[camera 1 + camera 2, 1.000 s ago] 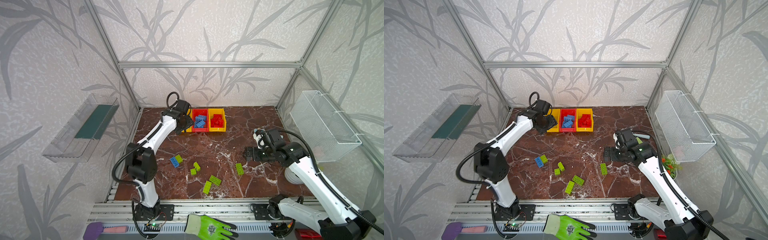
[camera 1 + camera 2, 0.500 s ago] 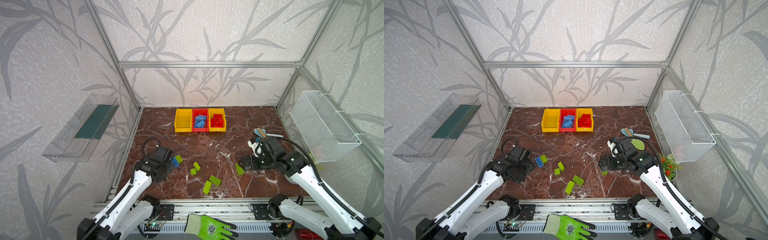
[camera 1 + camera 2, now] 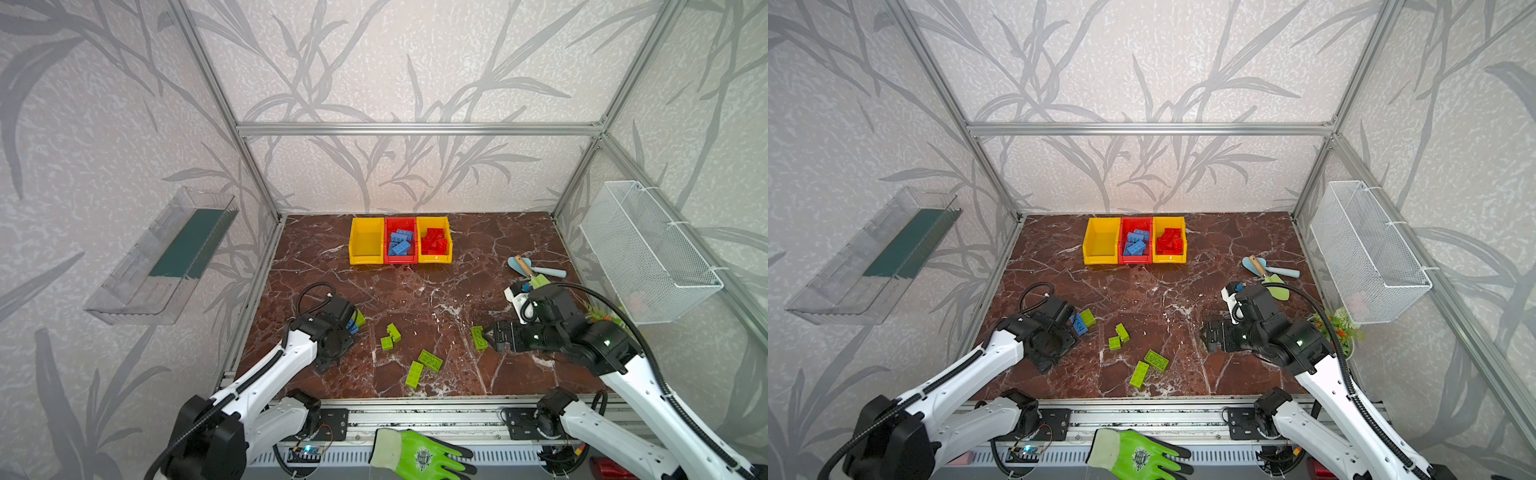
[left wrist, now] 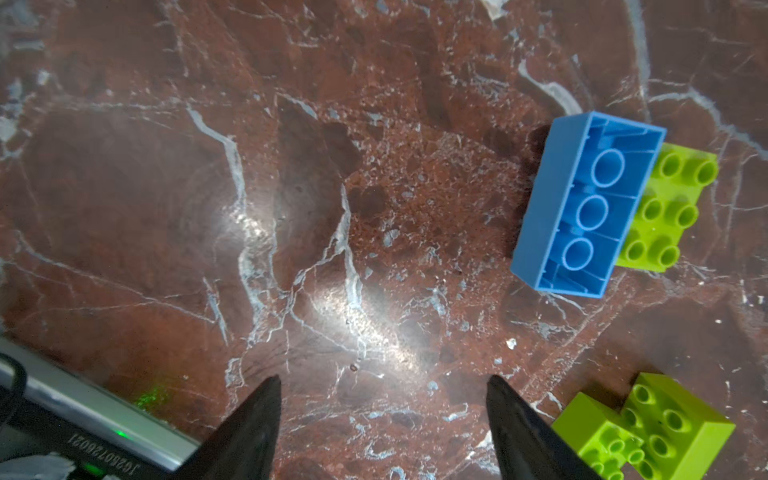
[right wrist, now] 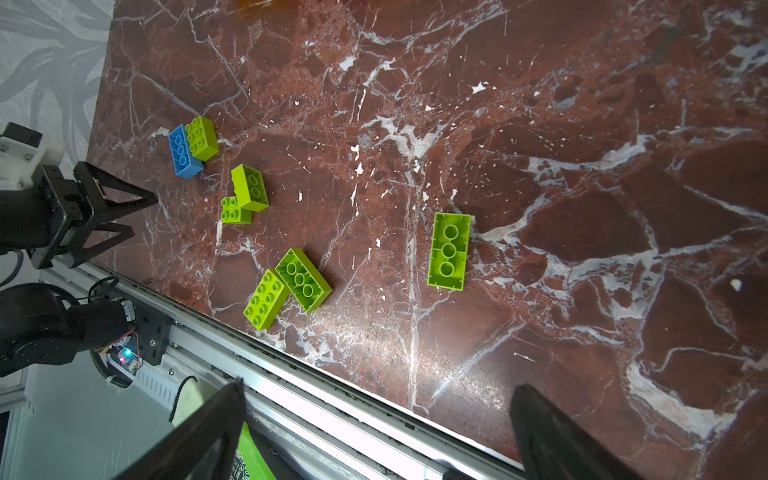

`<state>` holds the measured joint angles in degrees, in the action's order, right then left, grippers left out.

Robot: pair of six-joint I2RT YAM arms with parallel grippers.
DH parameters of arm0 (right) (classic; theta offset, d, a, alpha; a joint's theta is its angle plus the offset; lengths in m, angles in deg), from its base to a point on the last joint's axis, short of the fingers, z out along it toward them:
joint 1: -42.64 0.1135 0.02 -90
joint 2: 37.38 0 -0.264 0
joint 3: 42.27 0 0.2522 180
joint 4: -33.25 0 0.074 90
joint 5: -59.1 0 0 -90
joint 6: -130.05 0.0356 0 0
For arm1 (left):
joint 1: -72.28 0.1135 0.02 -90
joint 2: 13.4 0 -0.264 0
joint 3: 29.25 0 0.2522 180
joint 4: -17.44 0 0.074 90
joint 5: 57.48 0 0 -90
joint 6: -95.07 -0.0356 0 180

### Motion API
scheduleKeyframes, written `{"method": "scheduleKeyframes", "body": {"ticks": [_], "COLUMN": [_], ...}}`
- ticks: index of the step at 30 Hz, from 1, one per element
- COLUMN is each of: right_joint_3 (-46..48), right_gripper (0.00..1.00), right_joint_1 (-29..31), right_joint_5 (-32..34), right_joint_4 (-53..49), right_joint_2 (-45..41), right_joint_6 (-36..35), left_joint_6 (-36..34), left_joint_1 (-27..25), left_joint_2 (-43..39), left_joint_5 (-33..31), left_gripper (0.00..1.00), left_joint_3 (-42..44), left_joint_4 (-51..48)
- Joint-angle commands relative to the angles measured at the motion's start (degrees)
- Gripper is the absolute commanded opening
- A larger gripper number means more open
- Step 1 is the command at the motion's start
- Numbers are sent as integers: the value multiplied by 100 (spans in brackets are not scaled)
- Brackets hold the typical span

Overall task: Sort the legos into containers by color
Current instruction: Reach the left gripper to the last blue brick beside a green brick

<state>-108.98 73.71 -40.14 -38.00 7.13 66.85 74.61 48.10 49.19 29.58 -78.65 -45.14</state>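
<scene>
Containers (image 3: 401, 260): standing in a row; red middle one holding blue legos (image 3: 400, 242), yellow one at its right holding red legos (image 3: 434, 241).
Blue lego (image 4: 582, 203): lying underside up, well in front of the containers, leftward, touching a green lego (image 4: 669, 208); left arm (image 3: 291, 357) partly hiding it in both top views.
Left tool (image 4: 382, 380): fingers (image 4: 249, 428) standing apart, gripping nothing.
Right tool (image 5: 378, 386): fingers (image 5: 552, 436) standing wide apart, gripping nothing, bases cut off.

Blue legos (image 3: 400, 242) lie in the red bin (image 3: 400, 259); the right gripper (image 3: 492, 333) seems open beside a green brick (image 3: 478, 336).

Glove (image 3: 419, 455), wire basket (image 3: 640, 245), clear tray (image 3: 162, 257).
</scene>
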Motion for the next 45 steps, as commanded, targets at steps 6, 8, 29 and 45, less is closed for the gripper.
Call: {"method": "scheduleKeyframes", "body": {"ticks": [6, 8, 29, 45], "right_joint_3": [68, 48, -92, -353], "right_gripper": [100, 100, 100, 100], "right_joint_1": [36, 35, 36, 39], "right_joint_5": [253, 280, 437, 407], "right_joint_4": [-311, -306, -388, -58], "right_joint_2": [-153, -136, 105, 809], "right_joint_6": [202, 211, 117, -60], "left_joint_6": [-411, -462, -730, -1087], "left_joint_1": [-32, -29, -18, 643], "left_joint_2": [1010, 1214, 2872, 3221], "left_joint_5": [114, 106, -220, -165], "left_gripper": [78, 78, 77, 75], "left_joint_3": [-647, -728, -1588, -1730], "left_joint_4": [481, 514, 533, 638]}}
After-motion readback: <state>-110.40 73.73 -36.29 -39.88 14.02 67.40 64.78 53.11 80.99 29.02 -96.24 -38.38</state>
